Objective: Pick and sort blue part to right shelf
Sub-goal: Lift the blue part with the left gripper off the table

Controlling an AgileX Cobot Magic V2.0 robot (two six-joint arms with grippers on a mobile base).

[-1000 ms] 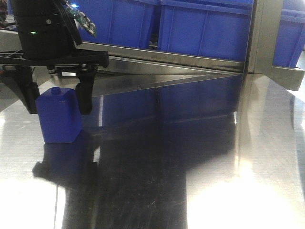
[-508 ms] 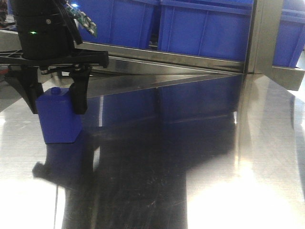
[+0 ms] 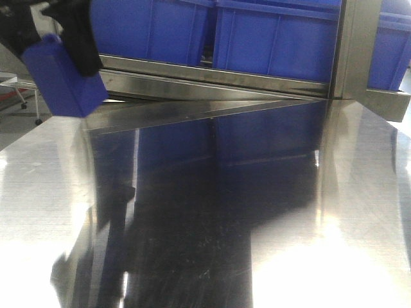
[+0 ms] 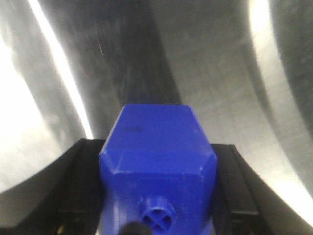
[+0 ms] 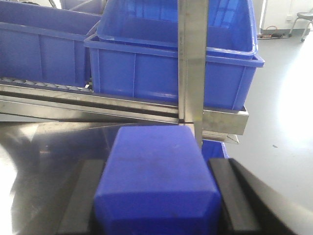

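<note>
Polished steel table below; right shelf straight ahead of right gripper. Pinches blue part by flat sides: likely rigid, light, slick. Clamps knobbed blue block in left gripper, off table.

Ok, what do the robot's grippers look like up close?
Both grippers are plain matte black. The left gripper has two broad, flat fingers; the right gripper has the same flat black bars. No cables show in the wrist views.
</note>
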